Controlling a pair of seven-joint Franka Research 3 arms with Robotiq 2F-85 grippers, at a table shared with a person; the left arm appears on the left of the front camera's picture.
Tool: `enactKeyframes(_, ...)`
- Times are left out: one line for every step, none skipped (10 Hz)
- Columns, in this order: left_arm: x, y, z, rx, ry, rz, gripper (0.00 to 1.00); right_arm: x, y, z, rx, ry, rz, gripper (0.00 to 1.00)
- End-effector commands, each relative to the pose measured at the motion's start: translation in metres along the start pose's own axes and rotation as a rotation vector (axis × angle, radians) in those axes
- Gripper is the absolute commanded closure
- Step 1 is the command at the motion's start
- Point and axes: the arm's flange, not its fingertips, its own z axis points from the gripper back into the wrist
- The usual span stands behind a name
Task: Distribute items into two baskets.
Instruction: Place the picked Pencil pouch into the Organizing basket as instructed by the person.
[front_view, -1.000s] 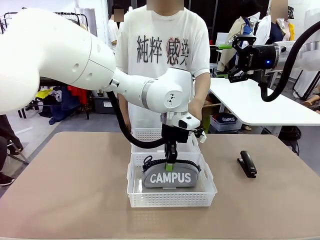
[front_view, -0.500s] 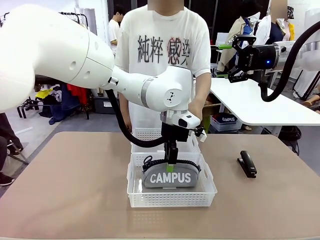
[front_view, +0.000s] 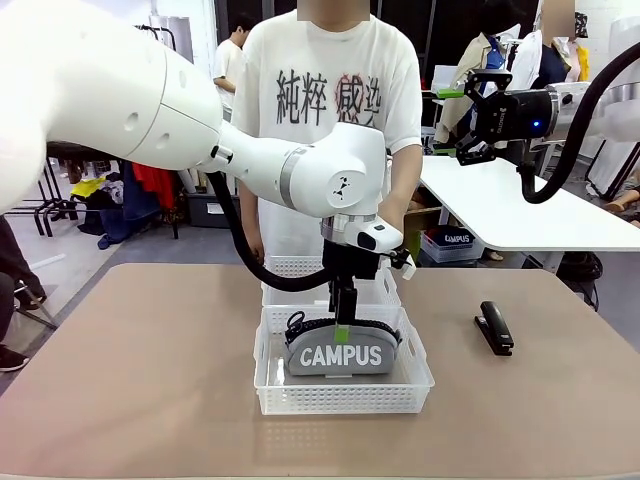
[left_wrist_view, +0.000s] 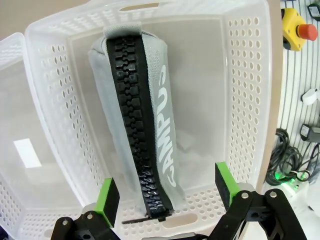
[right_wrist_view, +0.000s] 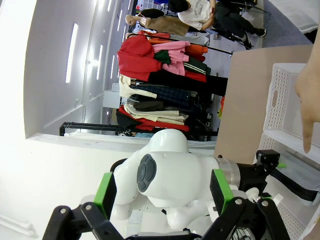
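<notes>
The grey "CAMPUS" pouch (front_view: 340, 354) stands on its long edge, zipper up, inside the near basket (front_view: 340, 402). My left gripper (front_view: 343, 322) hangs just above its zipper. In the left wrist view this gripper (left_wrist_view: 167, 192) is open, its green pads (left_wrist_view: 107, 199) standing clear on either side of the pouch (left_wrist_view: 150, 100). A second basket (front_view: 298, 270) sits right behind the first. The black stapler (front_view: 495, 328) lies on the table at the right. My right gripper (front_view: 470, 112) is raised high at the right and is open with nothing in it (right_wrist_view: 162, 192).
A person stands at the far edge of the table behind the baskets, one hand (right_wrist_view: 309, 95) hanging near the far basket (right_wrist_view: 287, 100). Bare tabletop (front_view: 150, 370) stretches to the left of the baskets and between them and the stapler.
My left gripper's jaws have spread apart and let go of the pouch, which stays in the near basket. The left wrist has lifted slightly. The right arm has not moved.
</notes>
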Motion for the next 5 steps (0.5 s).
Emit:
enactKeyframes(-0.012, -0.011, 0.0, -0.006, -0.024, 0.021, 0.0, 0.0, 0.002, 0.0, 0.001, 0.0, 0.003, 0.0)
enactKeyframes(0.0, 0.0, 0.0, 0.0, 0.0, 0.0, 0.0, 0.0, 0.002, 0.0, 0.001, 0.0, 0.003, 0.0)
enactKeyframes(0.0, 0.0, 0.0, 0.0, 0.0, 0.0, 0.0, 0.0, 0.002, 0.0, 0.001, 0.0, 0.003, 0.0)
enactKeyframes(0.0, 0.0, 0.0, 0.0, 0.0, 0.0, 0.0, 0.0, 0.002, 0.0, 0.001, 0.0, 0.003, 0.0)
enactKeyframes(0.0, 0.0, 0.0, 0.0, 0.0, 0.0, 0.0, 0.0, 0.002, 0.0, 0.001, 0.0, 0.003, 0.0)
